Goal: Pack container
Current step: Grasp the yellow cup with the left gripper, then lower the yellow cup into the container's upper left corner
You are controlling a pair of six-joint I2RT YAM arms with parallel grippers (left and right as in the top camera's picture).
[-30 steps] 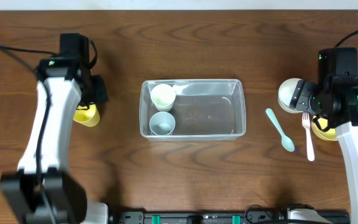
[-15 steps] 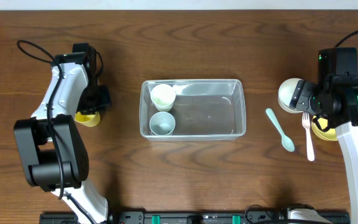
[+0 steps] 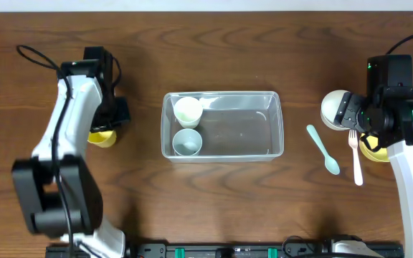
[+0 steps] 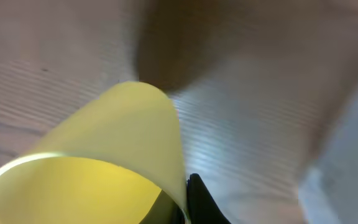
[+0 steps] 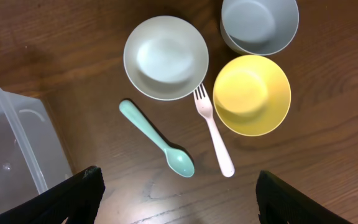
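Out left, my left tool is clamped thinly on the cup rim, so a lift may shed it; my right tool hangs wide, empty.

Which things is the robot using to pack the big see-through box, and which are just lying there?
In the job:
- large clear plastic rectangular container
- round cream cup and round pale blue cup, both inside it
- yellow plastic cup, held by the left gripper

Just lying there, maybe packed later:
- pale green round bowl
- grey-blue round bowl
- yellow round bowl
- teal plastic spoon
- pink plastic fork
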